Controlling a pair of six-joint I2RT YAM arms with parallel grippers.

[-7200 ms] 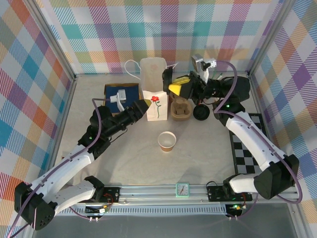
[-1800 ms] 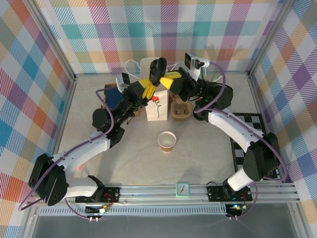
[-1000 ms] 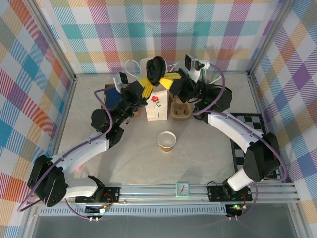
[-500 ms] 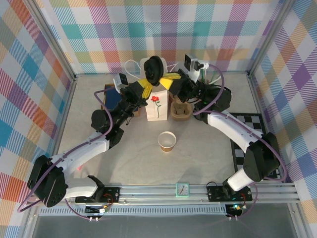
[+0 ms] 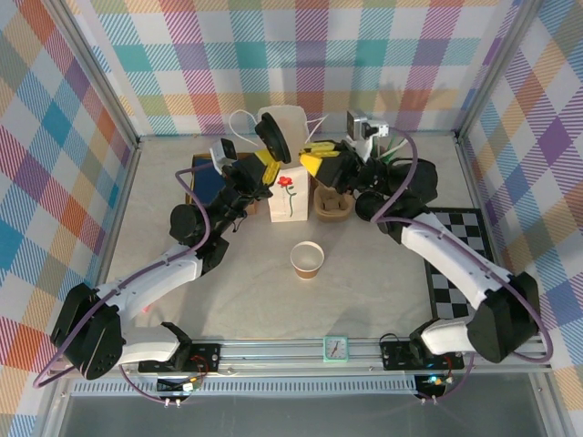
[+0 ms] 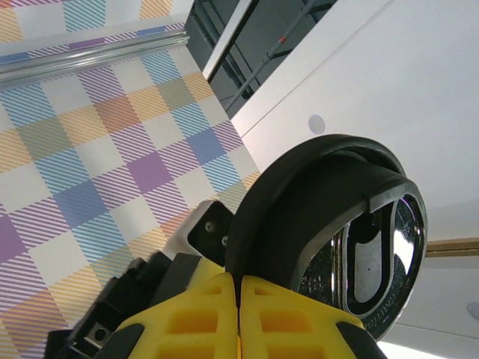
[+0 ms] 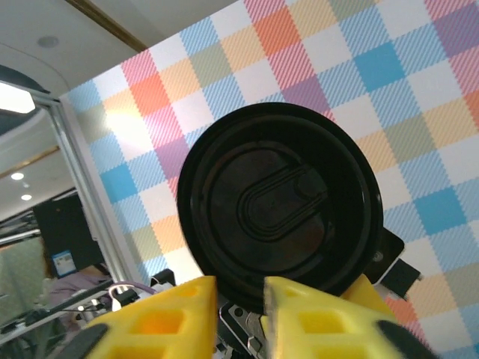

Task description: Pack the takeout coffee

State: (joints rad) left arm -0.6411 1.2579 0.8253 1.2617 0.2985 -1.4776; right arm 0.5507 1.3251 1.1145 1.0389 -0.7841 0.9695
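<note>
Left jaws were clenched on the rim of the black lid [image 5: 271, 138] (held on edge) above the white flowered bag [image 5: 288, 196], far middle of the tabletop [image 5: 228, 300]. Right jaws stood parted just right of it, grasping nothing.

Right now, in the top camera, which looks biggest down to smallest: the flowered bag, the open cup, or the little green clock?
1. flowered bag
2. open cup
3. little green clock, clearly the tiniest
</note>
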